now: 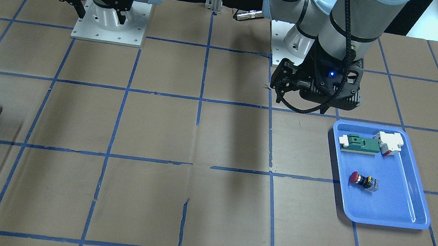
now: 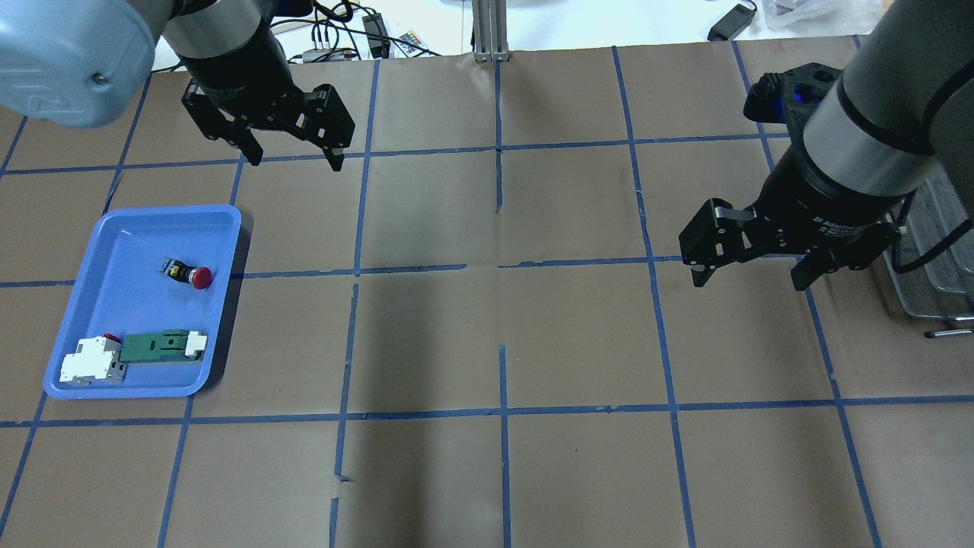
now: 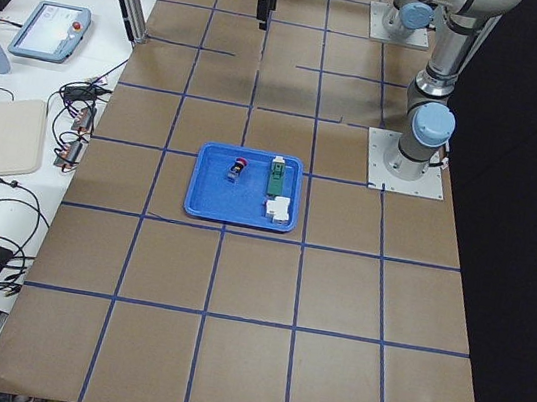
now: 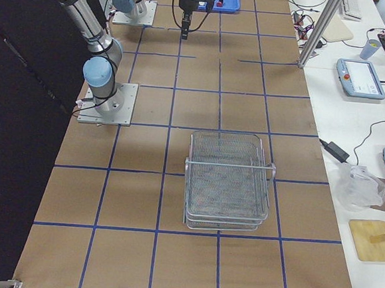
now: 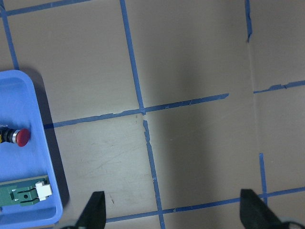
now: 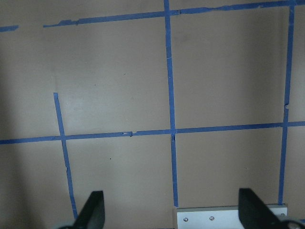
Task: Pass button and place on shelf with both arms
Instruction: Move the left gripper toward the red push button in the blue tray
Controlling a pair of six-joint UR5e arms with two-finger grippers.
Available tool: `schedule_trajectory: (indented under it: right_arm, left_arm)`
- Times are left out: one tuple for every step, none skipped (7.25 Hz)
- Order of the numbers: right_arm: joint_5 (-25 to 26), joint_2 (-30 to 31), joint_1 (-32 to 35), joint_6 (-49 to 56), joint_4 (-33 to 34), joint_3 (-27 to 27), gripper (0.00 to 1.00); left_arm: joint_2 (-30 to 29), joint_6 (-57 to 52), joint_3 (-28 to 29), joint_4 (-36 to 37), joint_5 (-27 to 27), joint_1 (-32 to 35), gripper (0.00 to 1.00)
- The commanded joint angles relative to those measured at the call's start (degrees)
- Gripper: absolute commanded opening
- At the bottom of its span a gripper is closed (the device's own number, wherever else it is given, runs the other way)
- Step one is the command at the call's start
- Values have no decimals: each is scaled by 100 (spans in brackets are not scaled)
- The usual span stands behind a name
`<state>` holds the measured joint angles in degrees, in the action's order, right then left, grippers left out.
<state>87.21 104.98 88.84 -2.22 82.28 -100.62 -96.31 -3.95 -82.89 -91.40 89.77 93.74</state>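
Observation:
The button [image 2: 190, 275] has a red cap and lies on its side in the blue tray [image 2: 122, 228] at the table's left; it also shows in the front view [image 1: 363, 181] and at the left edge of the left wrist view [image 5: 16, 136]. My left gripper [image 2: 293, 148] is open and empty, in the air beyond the tray's far right corner. My right gripper [image 2: 749, 278] is open and empty, over the table just left of the wire-mesh shelf [image 2: 940, 251]. The shelf shows whole in the exterior right view [image 4: 228, 180].
A green-and-white flat part [image 2: 160, 345] and a white-and-red block [image 2: 91, 361] lie at the tray's near end. The brown table has blue tape lines. The right arm's base plate [image 6: 233, 214] shows under the right gripper. Cables lie beyond the table's far edge.

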Motion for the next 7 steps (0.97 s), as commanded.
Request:
schedule_trajectory:
  right_arm:
    - [24,-4,2,-6,51,34,100]
    - [7,-4,2,3,69,8,100]
    - [-46,-4,2,3,69,7,100]
    - [-64,-4,-7,38,148,7,100]
    - [-90,-13,2,395,279,7,100]
    - [-99,-13,2,1103,315,-1,100]
    - [-316,-48,-7,1902,333,-10,100]
  left_arm:
    - [-10,-78,-25,0,-143,-48,100]
    - [-28,-175,-16,8,-162,-197,100]
    - [-80,-1012,-16,17,-153,-398,100]
    - [-98,-1942,-25,8,-101,-687,100]
    - [-107,-3004,-130,-18,-83,-1064,100]
    - [-116,-4503,-348,78,-91,-1599,100]
    - [-186,-5640,-490,235,-135,-2161,100]
